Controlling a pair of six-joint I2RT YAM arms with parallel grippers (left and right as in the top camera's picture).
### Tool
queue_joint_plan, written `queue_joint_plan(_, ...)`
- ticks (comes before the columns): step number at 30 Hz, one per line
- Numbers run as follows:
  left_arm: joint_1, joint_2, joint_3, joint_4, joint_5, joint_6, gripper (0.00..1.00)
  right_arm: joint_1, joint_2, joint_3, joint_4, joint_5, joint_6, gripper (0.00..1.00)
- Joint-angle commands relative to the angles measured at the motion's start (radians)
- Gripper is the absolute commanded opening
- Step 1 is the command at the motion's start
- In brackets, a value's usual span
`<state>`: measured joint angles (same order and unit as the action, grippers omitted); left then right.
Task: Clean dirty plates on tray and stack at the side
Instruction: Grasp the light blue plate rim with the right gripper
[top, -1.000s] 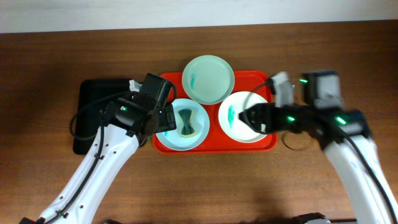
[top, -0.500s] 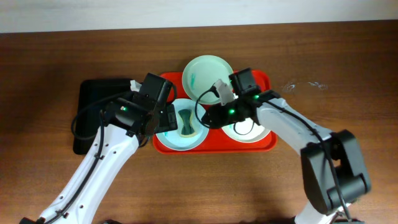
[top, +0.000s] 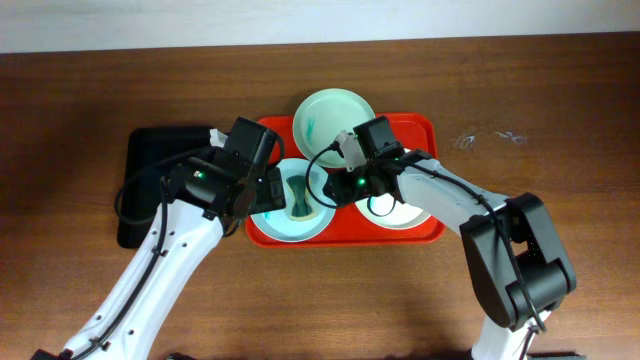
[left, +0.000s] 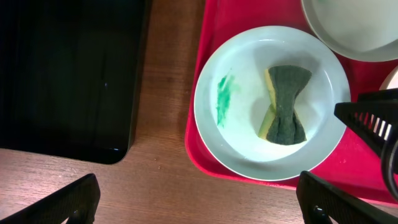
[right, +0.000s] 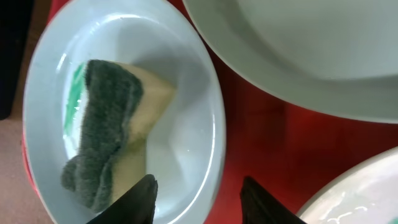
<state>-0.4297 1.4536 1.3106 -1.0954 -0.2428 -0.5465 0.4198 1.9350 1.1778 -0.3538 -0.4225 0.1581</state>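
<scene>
The red tray (top: 420, 128) holds three plates. The back plate (top: 335, 122) has a teal smear on its left. The left plate (top: 290, 222) carries a green-and-yellow sponge (top: 303, 197); in the left wrist view this plate (left: 249, 143) shows a teal smear beside the sponge (left: 285, 106). The right plate (top: 405, 215) is mostly under my right arm. My right gripper (top: 330, 188) is open, its fingers (right: 199, 202) either side of the left plate's right rim (right: 214, 134), next to the sponge (right: 106, 137). My left gripper (top: 262, 195) is wide open and empty (left: 199, 208) at the tray's left front edge.
A smaller black tray (top: 150, 160) lies left of the red tray, also in the left wrist view (left: 62, 74). A small thin wiry object (top: 490, 138) lies on the wooden table right of the tray.
My right arm has swung left from the tray's right side, across the right plate, to the left plate's right rim. My left arm and the sponge have not moved.
</scene>
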Motion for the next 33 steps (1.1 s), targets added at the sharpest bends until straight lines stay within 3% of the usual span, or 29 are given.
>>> queue_joint_plan(1,0.002,0.005,-0.001,0.002,0.005,0.001,0.99,0.005,0.03,-0.005,0.004,0.017,0.008,0.41)
queue_joint_plan(9,0.002,0.005,-0.001,0.003,0.09,0.002,0.99,0.006,0.048,-0.005,-0.017,0.094,0.072,0.33)
queue_joint_plan(11,0.002,0.005,-0.001,0.01,0.107,0.002,1.0,0.005,0.048,-0.005,-0.017,0.095,0.084,0.23)
queue_joint_plan(13,0.002,0.005,-0.002,0.024,0.118,0.002,0.8,0.005,0.048,-0.005,-0.021,0.094,0.086,0.17)
queue_joint_plan(17,0.002,0.021,-0.006,0.045,0.143,0.002,0.77,0.005,0.048,-0.005,-0.031,0.094,0.087,0.08)
queue_joint_plan(20,0.002,0.053,-0.006,0.056,0.181,0.001,0.8,0.005,0.048,-0.005,-0.035,0.094,0.087,0.07)
queue_joint_plan(22,0.002,0.08,-0.006,0.063,0.239,0.001,0.91,0.005,0.048,-0.005,-0.042,0.09,0.087,0.07)
queue_joint_plan(23,0.002,0.088,-0.006,0.066,0.253,0.001,0.92,0.005,0.048,-0.005,-0.042,0.087,0.087,0.07)
queue_joint_plan(30,0.002,0.14,-0.006,0.149,0.256,0.001,0.9,0.005,0.048,-0.005,-0.042,0.068,0.086,0.17)
queue_joint_plan(33,0.002,0.184,-0.006,0.165,0.282,0.001,0.78,0.005,0.05,-0.005,-0.042,0.068,0.086,0.16)
